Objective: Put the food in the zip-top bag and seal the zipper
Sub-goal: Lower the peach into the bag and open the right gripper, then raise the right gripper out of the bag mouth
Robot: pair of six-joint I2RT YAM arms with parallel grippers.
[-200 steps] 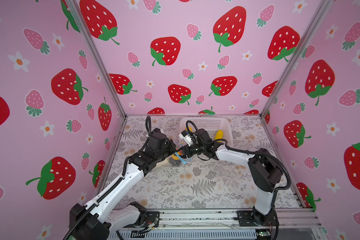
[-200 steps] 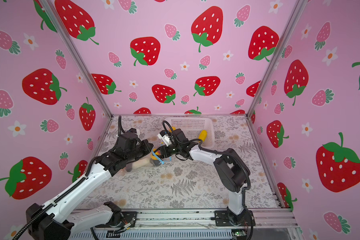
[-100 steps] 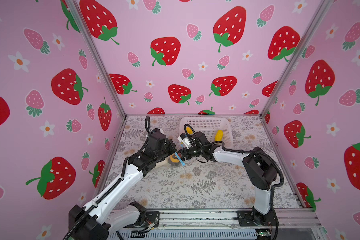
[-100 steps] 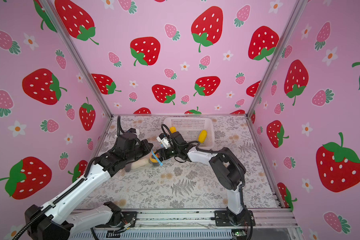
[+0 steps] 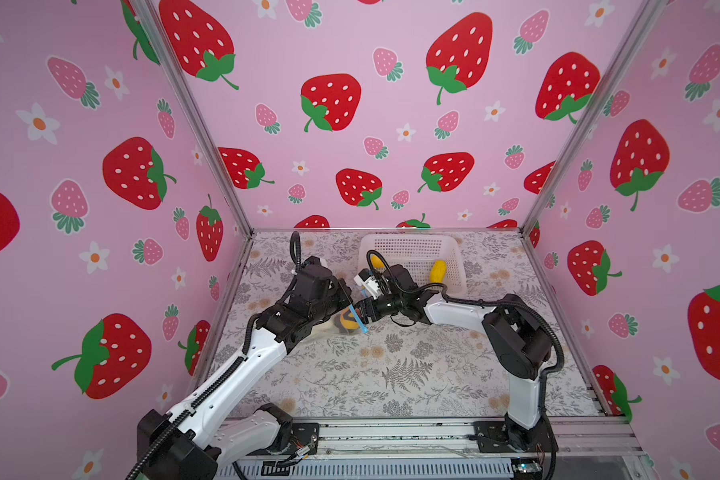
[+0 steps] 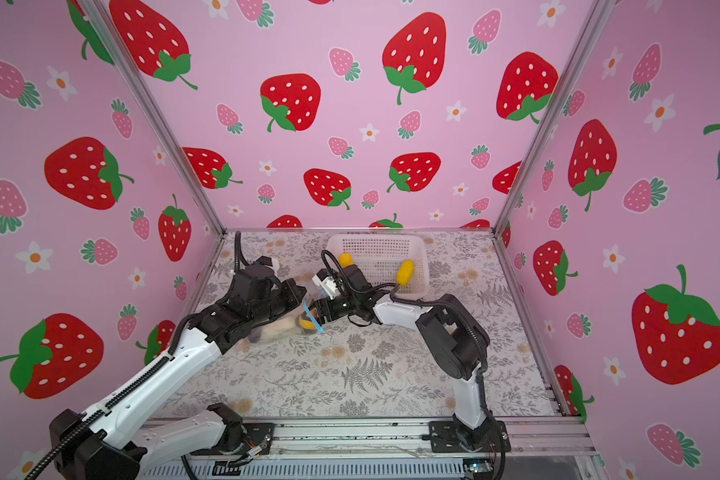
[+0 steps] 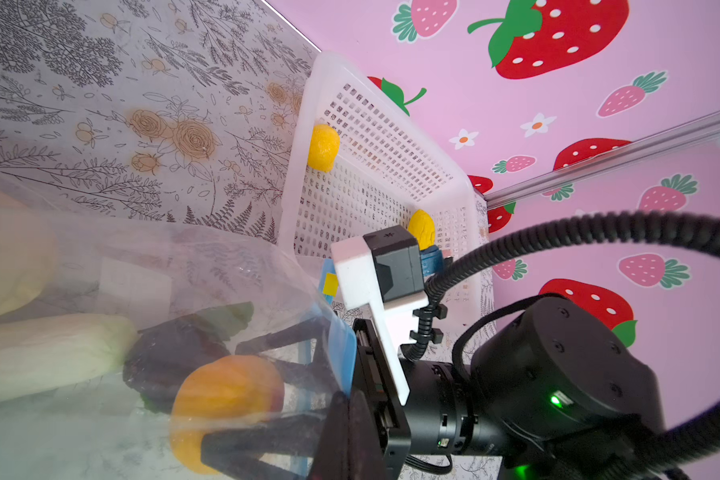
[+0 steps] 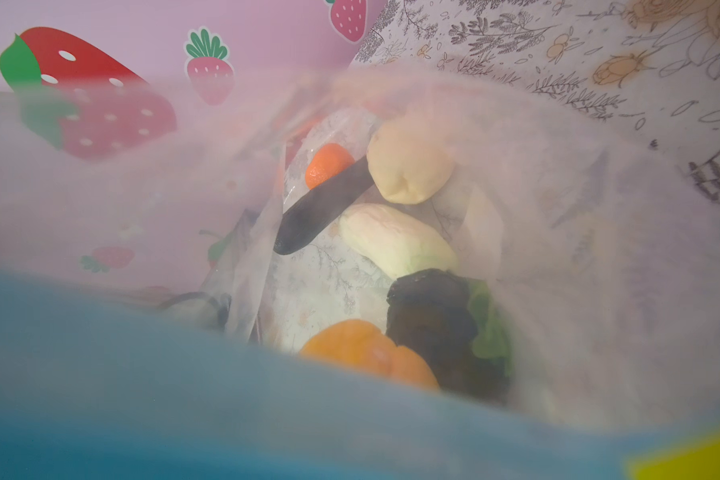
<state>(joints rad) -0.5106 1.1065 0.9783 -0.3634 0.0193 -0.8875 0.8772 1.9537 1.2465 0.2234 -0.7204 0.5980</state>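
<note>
Now the left gripper [image 6: 299,298] is clamped on the zip-top bag [image 6: 273,329], left of the basket [image 5: 416,248], while the right gripper [image 5: 359,314] has its jaws spread inside the bag's mouth, past the zipper [image 7: 344,353], flanking an orange piece of food [image 8: 371,353].

Not anybody's kitchen, this was a robot lab test cell. The walls [image 5: 371,124] were flat panels printed with pink strawberries and daisies, slotted into bare aluminium posts [image 5: 192,112], and the table [image 5: 412,399] wore a printed floral sheet. A left arm [image 5: 233,374] and a right arm [image 5: 524,399], both white and black, were bolted onto a slotted metal rail [image 5: 391,435] along the front edge, with ribbed cable hose [image 5: 547,332] looping off them. For props there was a white plastic basket [image 5: 412,247] with toy food [image 5: 437,270] in it.
</note>
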